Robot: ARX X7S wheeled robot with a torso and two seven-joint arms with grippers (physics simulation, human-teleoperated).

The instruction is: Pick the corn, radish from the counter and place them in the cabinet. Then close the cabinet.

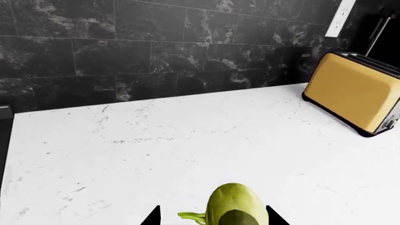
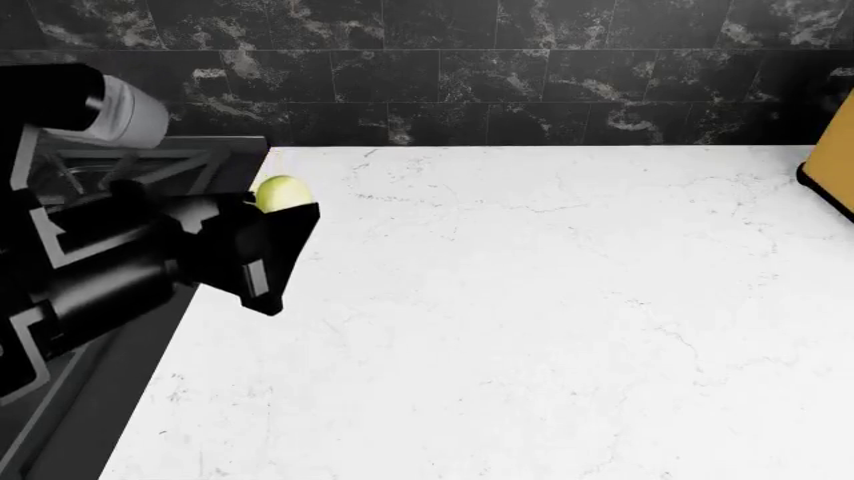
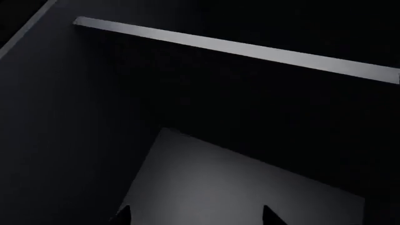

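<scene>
One of the two vegetables, the radish (image 1: 234,205), is gripped between the fingers of the left gripper (image 2: 274,225), which are closed against its sides, and it is held above the left end of the counter (image 2: 534,300), clear of the stone. By that, the radish is judged picked but not yet stowed. The corn is seen in no view, so whether it is already in the cabinet cannot be told. The right gripper (image 3: 194,218) is shown only as two dark tips, spread apart with nothing between them, before dim, unlit panels. A yellow toaster (image 1: 353,91) is cut off at the counter's far right.
</scene>
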